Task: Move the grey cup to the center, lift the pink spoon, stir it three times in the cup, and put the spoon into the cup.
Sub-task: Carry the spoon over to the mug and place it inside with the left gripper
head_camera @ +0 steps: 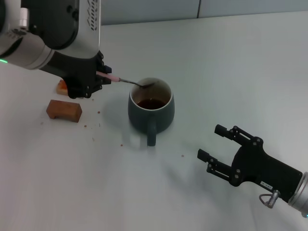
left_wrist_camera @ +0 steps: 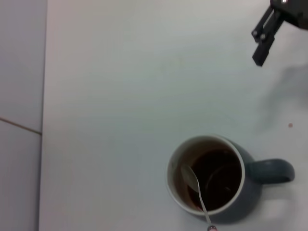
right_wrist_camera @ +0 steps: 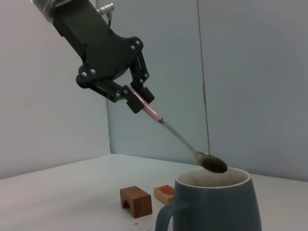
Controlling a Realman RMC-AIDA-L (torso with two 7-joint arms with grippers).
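The grey cup (head_camera: 151,108) stands near the middle of the table, handle toward me, with dark brown liquid inside (left_wrist_camera: 206,174). My left gripper (head_camera: 100,77) is shut on the pink handle of the pink spoon (head_camera: 129,81), just left of the cup. The spoon slopes down toward the cup (right_wrist_camera: 217,203); in the right wrist view its bowl (right_wrist_camera: 211,164) hovers just above the rim, clear of the liquid. My right gripper (head_camera: 211,143) stands open at the front right, apart from the cup, holding nothing.
A brown block (head_camera: 64,110) lies left of the cup, with an orange-topped piece (head_camera: 62,87) behind it, partly hidden by my left gripper. Small crumbs dot the table around the cup's handle. The table's far edge meets a grey wall (head_camera: 202,8).
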